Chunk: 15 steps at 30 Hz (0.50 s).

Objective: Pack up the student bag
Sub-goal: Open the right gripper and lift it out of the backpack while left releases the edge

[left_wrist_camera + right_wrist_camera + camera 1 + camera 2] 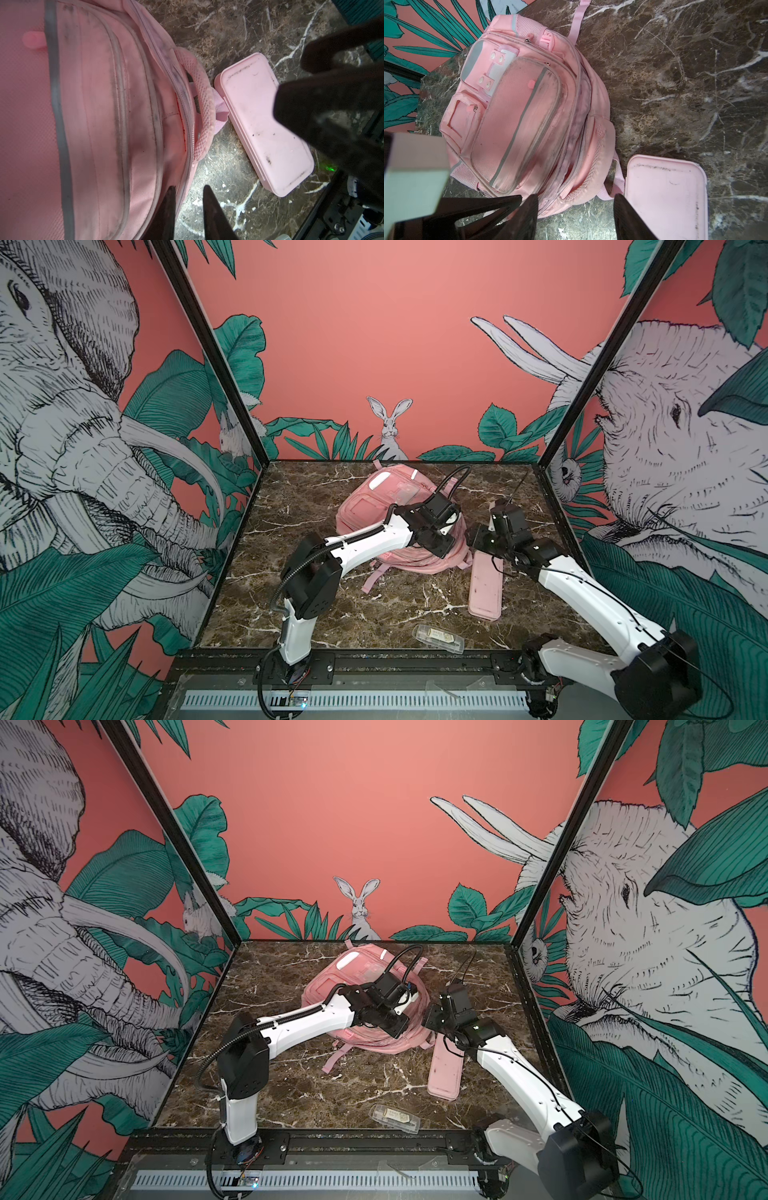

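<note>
**Left wrist view: student bag's zip edge right at the parted fingers**

Looking straight down past the left fingers (169,209): slightly parted, gripping nothing, one black tip over the student bag (93,124) at its zipped rim, the other over bare worktop (239,27) just beside it. Over to the right wrist view now, and finding the right fingers (628,216) spread wide and released above the bag's near corner. A mesh-padded carry handle (593,178) in the gap there, and the pencil case (666,197) just off one tip.

Picking out the bag in both top views: flat on its back, mid-worktop toward the rear wall, pockets up, both sets of fingers gathered at the same side of it. Soft pink woven fabric, scuffed grey along the seams. Rounded zipped pockets stacked on the front, silver reflective strips, mesh side panels, webbing straps trailing onto the stone.

Lying right against one webbing strap, that long flat pencil case: hard pink plastic, rounded corners, dirty marks. Nearer the front edge and well apart, a small clear plastic box (437,638). Underneath it all, glossy dark brown marble veined in white.
</note>
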Available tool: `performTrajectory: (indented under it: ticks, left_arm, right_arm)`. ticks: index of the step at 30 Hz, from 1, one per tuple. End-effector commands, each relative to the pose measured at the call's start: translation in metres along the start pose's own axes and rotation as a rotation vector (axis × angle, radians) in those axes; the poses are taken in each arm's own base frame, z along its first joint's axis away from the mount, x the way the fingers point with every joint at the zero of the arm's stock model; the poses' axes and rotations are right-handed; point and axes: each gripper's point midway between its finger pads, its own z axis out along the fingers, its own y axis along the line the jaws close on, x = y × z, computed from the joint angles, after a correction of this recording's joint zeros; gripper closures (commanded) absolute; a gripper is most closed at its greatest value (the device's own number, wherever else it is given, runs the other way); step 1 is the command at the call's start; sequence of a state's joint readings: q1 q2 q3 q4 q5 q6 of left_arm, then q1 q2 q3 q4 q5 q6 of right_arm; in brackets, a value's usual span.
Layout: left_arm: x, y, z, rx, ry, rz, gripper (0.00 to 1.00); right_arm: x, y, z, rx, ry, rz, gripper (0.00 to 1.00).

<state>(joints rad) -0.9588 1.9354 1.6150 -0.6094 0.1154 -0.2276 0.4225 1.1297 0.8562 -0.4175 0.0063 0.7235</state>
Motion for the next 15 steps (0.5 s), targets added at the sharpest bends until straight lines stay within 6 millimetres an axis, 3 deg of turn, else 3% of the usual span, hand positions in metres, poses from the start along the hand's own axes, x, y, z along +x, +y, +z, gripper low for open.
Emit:
performTrajectory:
  ticks: [1, 5, 8, 15]
  left_arm:
    - [0.003, 0.002, -0.017, -0.013, -0.029, 0.006, 0.73]
    - [0.005, 0.017, -0.042, -0.077, -0.08, 0.004, 0.72]
    - [0.012, 0.043, -0.061, -0.113, -0.121, -0.064, 0.71]
    - [0.05, 0.114, -0.103, -0.19, -0.215, -0.297, 0.48]
  right_arm:
    - [-0.012, 0.01, -0.009, -0.038, -0.034, -0.02, 0.43]
    - [-0.01, 0.026, -0.008, -0.099, -0.011, -0.047, 0.43]
    - [-0.005, 0.039, -0.007, -0.122, 0.003, -0.094, 0.44]
    - [0.013, 0.08, -0.002, -0.211, 0.046, -0.185, 0.44]
